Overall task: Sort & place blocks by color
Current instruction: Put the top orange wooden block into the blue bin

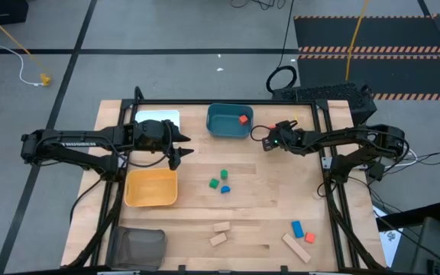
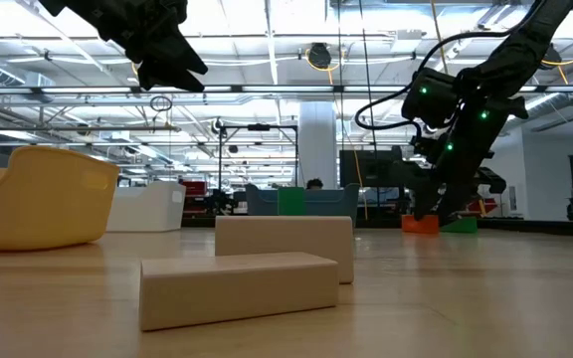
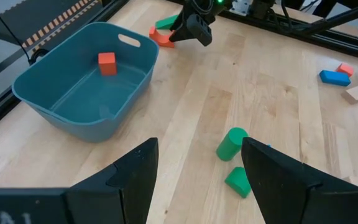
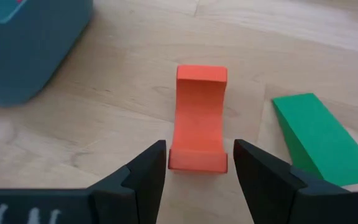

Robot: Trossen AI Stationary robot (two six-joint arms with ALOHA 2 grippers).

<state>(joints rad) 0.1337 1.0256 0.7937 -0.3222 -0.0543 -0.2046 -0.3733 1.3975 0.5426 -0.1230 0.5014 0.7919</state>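
Orange is the curved block (image 4: 199,118) that lies on the wooden tabletop (image 1: 281,191) directly in front of the right gripper (image 4: 197,165). The fingers of this gripper are apart, one on each side of the block's near end, and they do not yet close on it. A flat green block (image 4: 319,134) lies just beside the orange one. Both are near the teal tray (image 1: 229,121), which holds one red block (image 1: 244,119).

The left gripper (image 3: 194,168) hangs above the tabletop between the white tray (image 1: 159,118) and the yellow tray (image 1: 151,188), with its fingers apart and nothing between them.

In the middle of the tabletop there are two green blocks (image 1: 218,179) and a small blue block (image 1: 225,189), close together. Two plain tan blocks (image 1: 219,232) lie nearer the front edge, one just beside the other. Towards the front right corner lie a blue block (image 1: 297,228), a small orange block (image 1: 310,237) and a long tan block (image 1: 296,247), near each other. A dark mesh basket (image 1: 137,246) stands at the front left corner.
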